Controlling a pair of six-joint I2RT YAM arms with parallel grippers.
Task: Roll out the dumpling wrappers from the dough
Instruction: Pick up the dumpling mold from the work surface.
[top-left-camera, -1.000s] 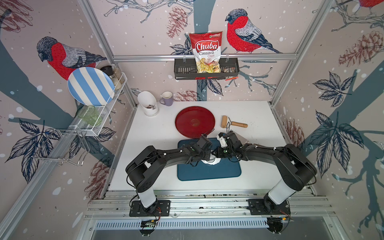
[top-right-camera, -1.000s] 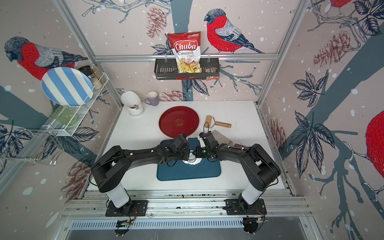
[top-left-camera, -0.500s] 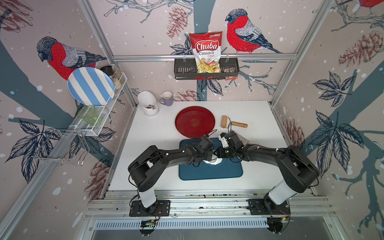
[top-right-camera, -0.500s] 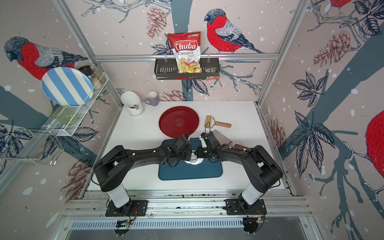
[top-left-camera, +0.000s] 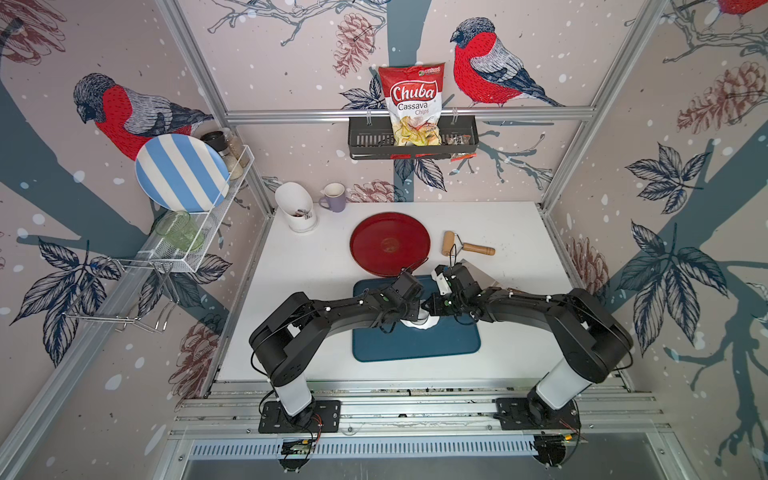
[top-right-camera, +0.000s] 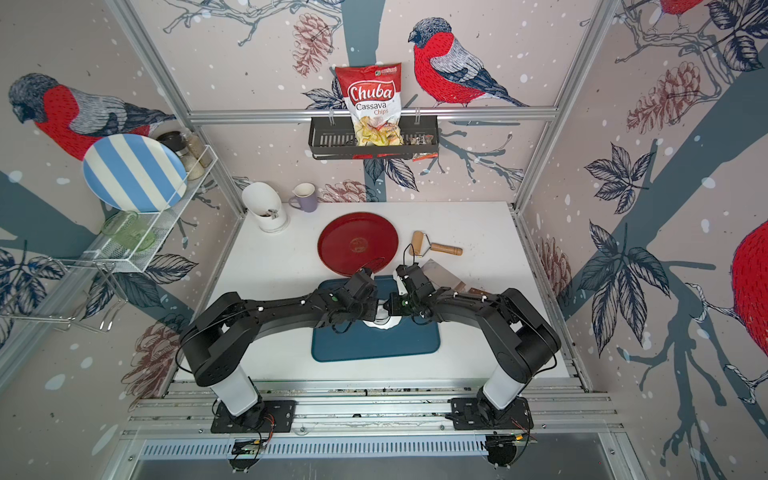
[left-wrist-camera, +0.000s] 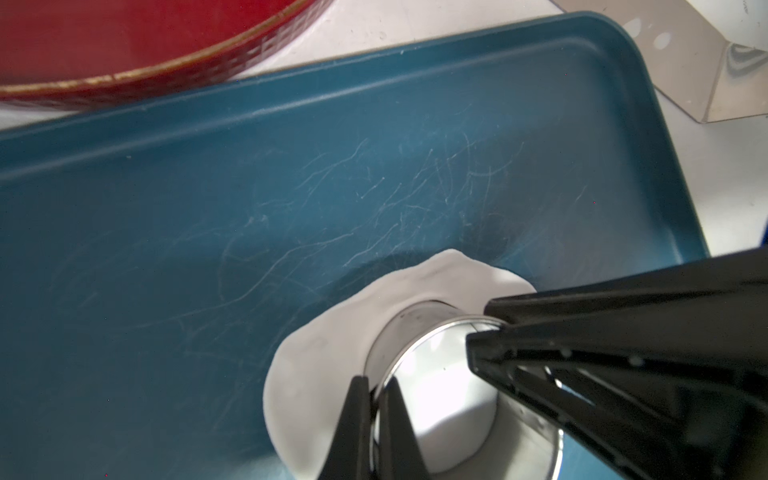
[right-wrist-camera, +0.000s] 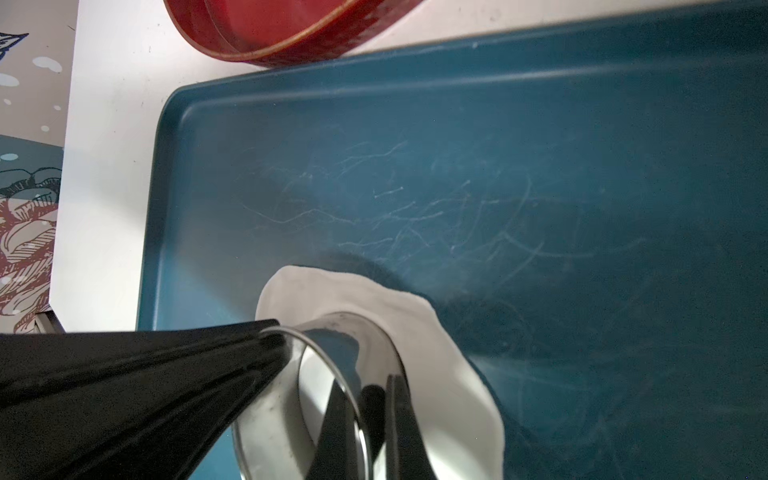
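A thin ragged sheet of white dough (left-wrist-camera: 316, 374) (right-wrist-camera: 440, 357) lies on the blue tray (top-left-camera: 415, 347) (top-right-camera: 374, 345). A metal ring cutter (left-wrist-camera: 415, 328) (right-wrist-camera: 365, 332) stands upright on the sheet. My left gripper (left-wrist-camera: 376, 382) is shut on one side of the ring's wall. My right gripper (right-wrist-camera: 365, 386) is shut on the opposite side. In both top views the two wrists meet over the tray and hide most of the dough (top-left-camera: 428, 325). White dough shows inside the ring. The dumpling wrappers are out of view.
A red plate (top-left-camera: 390, 243) sits just behind the tray. A wooden roller (top-left-camera: 465, 247) and a metal scraper (top-left-camera: 478, 274) lie at the back right. A white utensil holder (top-left-camera: 297, 208) and a purple mug (top-left-camera: 334, 197) stand at the back left.
Both arms and the tray shifted slightly sideways and back. Both grippers stayed shut on the ring cutter.
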